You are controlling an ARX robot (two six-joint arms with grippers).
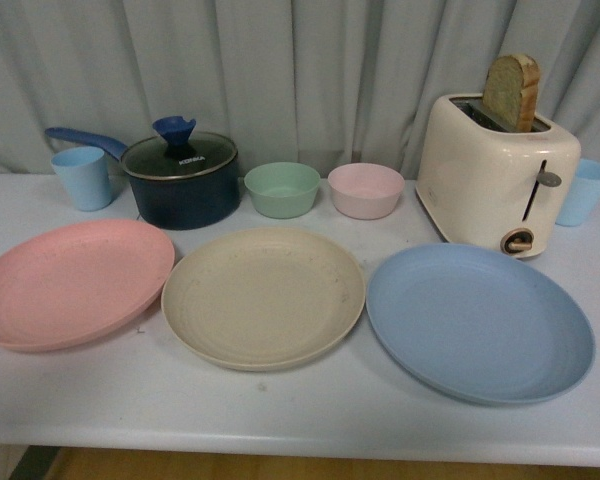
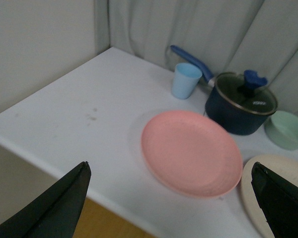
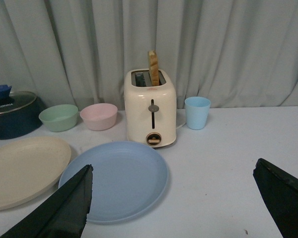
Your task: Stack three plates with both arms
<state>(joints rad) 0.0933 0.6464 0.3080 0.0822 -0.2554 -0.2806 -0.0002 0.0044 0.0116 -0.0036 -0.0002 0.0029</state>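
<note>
Three plates lie flat and face up in a row that runs left to right across the front half of the white table (image 1: 300, 415). The pink plate (image 1: 72, 283) is on the left, the beige plate (image 1: 263, 296) in the middle and the blue plate (image 1: 480, 322) on the right. Being round, none of them has a long axis or points any way. The rims of pink and beige nearly meet, as do those of beige and blue, though I cannot tell whether they touch. No plate rests on another. Behind them, from left to right, stand the left blue cup (image 1: 82, 178), a dark lidded saucepan (image 1: 180, 185) with its blue handle pointing left, a green bowl (image 1: 282, 189) and a pink bowl (image 1: 366, 190). Further right are a cream toaster (image 1: 495, 175) with a slice of toast (image 1: 512, 92) upright in its slot, and the right blue cup (image 1: 583, 190). Of the arms only the black fingers show, in the wrist views. The left gripper (image 2: 170, 167) hangs above the table's front left part, tilted down toward the pink plate, its fingers (image 2: 54, 208) spread wide with nothing between them. The right gripper (image 3: 174, 166) hangs over the right front of the table, looking more levelly toward the toaster across the blue plate. Its fingers (image 3: 54, 213) are likewise wide apart and clear of every plate.
</note>
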